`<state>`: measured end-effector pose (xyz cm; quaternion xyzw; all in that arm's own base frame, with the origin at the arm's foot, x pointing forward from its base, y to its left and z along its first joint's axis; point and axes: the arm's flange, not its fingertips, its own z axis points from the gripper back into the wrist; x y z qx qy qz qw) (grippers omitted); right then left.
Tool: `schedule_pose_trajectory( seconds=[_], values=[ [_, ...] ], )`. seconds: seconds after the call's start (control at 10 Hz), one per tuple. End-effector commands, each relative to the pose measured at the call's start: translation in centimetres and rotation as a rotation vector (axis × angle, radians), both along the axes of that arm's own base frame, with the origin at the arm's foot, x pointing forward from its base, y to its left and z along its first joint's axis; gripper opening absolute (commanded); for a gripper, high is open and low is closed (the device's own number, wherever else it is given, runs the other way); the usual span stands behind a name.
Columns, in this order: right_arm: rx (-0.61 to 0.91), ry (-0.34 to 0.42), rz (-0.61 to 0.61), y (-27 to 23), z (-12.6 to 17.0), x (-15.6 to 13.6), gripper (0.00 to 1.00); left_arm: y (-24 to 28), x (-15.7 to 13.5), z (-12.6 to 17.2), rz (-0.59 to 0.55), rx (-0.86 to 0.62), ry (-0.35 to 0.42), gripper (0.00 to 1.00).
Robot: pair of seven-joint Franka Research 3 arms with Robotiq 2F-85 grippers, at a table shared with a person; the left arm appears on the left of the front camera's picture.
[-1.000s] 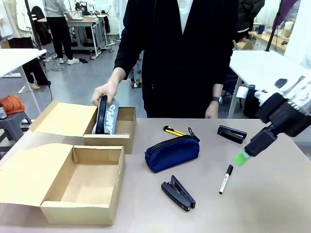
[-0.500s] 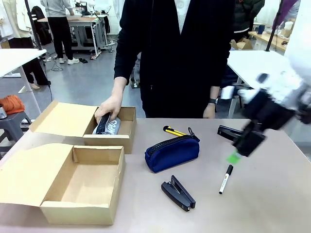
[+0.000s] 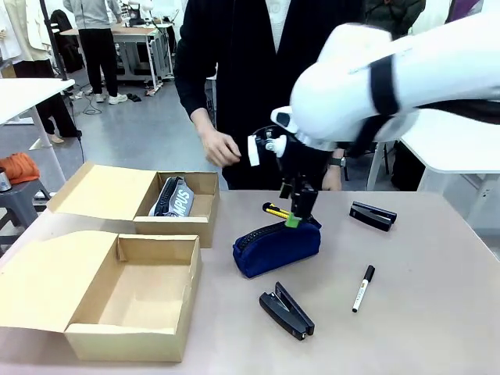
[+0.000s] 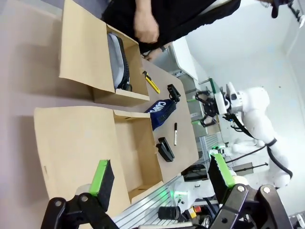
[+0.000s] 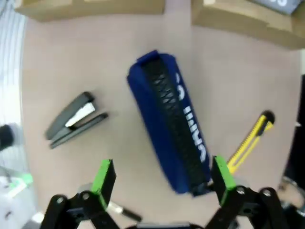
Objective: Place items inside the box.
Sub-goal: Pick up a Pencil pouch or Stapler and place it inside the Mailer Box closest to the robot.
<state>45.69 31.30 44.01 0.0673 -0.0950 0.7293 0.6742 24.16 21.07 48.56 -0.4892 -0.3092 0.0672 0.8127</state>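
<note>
Far to the left of the right gripper (image 3: 294,220), two cardboard boxes sit open with their lids folded back. The near box (image 3: 168,293) holds nothing, while the far box (image 3: 205,205) holds a grey pencil case (image 3: 173,197) with its lettering showing. A person's hand (image 3: 219,148) hangs above and to the left of that gripper, clear of both boxes. The left gripper (image 4: 161,174) hovers high, looking down over the boxes, fingers apart with nothing between them.

Directly beneath the right gripper lies the navy pencil case (image 3: 275,246), zip uppermost. The fingers stand wide apart over the case's right-hand end and grip nothing. The case looks like soft fabric, light and squashy, and will likely sag at the ends when lifted. I judge the best hold to be across its narrow width nearer mid-length, with the pads on the side panels rather than on the zip ridge.

Just behind the gripper lies a yellow-black utility knife (image 3: 275,210). Nearer the robot is one black stapler (image 3: 287,311). To the gripper's right are a white marker (image 3: 363,287) and the second stapler (image 3: 373,216), all on the table (image 3: 422,328) and none boxed yet
</note>
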Motion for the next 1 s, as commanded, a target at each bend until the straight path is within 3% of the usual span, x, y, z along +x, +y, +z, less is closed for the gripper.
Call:
schedule_pose_trajectory(
  seconds=[0.0,0.3,0.6,0.9],
  values=[
    [-0.022,-0.014,0.084,1.5,-1.2,2.7,1.00,0.0,0.0,0.1,-0.005,-0.004,-0.026,1.00],
    [-0.106,0.120,0.149,3.0,-6.4,4.4,1.00,0.0,0.0,0.1,-0.005,-0.004,-0.026,1.00],
    [-0.170,0.162,0.119,3.1,-12.0,4.2,1.00,0.0,0.0,0.1,-0.005,-0.004,-0.026,1.00],
    [-0.165,0.204,0.114,2.5,-13.4,3.8,1.00,0.0,0.0,0.1,-0.005,-0.004,-0.026,1.00]
  ],
)
